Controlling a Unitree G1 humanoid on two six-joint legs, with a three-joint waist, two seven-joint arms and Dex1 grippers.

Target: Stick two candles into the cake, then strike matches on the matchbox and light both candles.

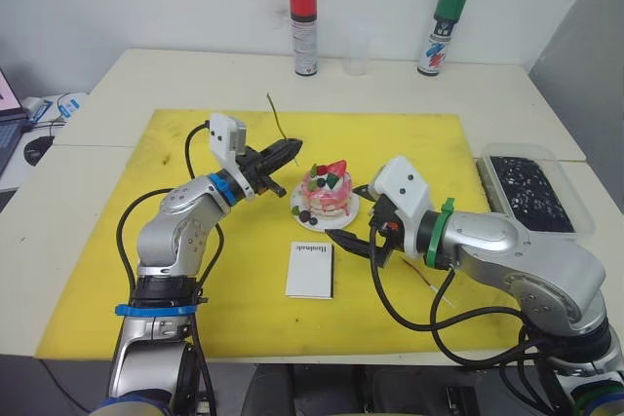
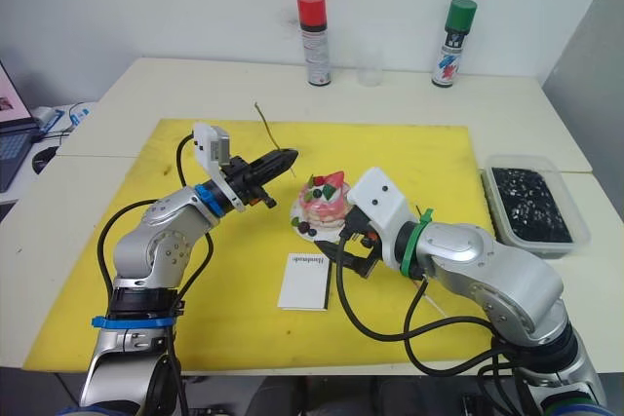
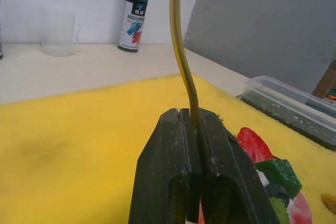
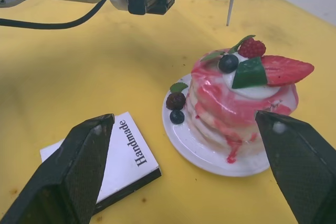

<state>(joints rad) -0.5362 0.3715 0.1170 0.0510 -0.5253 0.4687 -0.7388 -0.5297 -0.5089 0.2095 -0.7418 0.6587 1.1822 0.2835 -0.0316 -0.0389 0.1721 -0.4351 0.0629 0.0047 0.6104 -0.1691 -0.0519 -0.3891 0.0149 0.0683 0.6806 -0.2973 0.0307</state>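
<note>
Left gripper (image 1: 292,150) clamped on one candle (image 1: 276,116), held upright just beside the cake (image 1: 326,192) for planting; right gripper (image 4: 189,166) spread wide near cake and matchbox (image 1: 310,269), touching neither.

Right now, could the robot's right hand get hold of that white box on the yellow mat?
Probably yes. The right hand is open and low over the mat, with the white box just beside it and the cake off to the other side. Nothing lies between hand and box.
</note>
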